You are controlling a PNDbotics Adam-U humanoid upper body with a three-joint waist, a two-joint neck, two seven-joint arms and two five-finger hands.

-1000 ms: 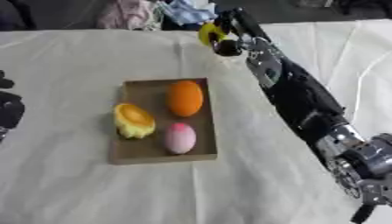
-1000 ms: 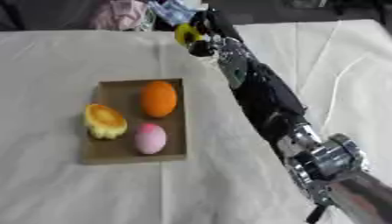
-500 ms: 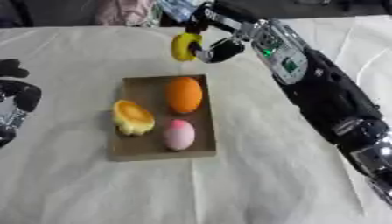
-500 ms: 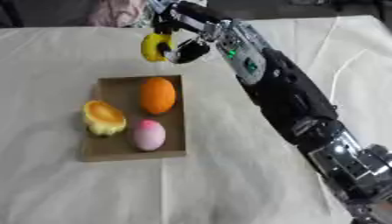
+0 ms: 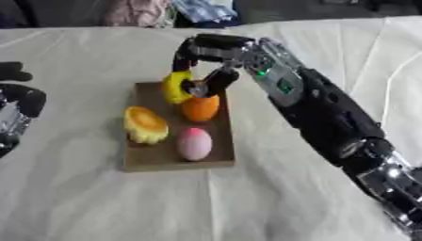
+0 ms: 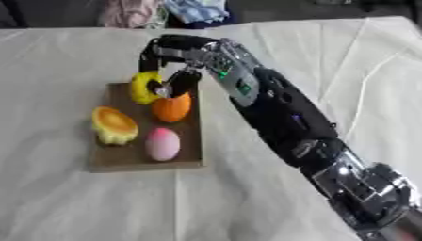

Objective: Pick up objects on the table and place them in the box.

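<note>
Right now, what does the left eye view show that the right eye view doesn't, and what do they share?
Only the left eye view shows the robot's black left hand, idle at the picture's left edge. Only the right eye view shows the silver joint low on the right arm in full. Both show the black right hand curled round a yellow round fruit above the flat brown cardboard box, which holds an orange round fruit, a pink egg-shaped object and a yellow lumpy object.

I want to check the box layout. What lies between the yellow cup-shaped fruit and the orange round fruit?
Only bare brown box floor; the yellow cup-shaped fruit and the orange round fruit stand apart, seen in the left eye view.
</note>
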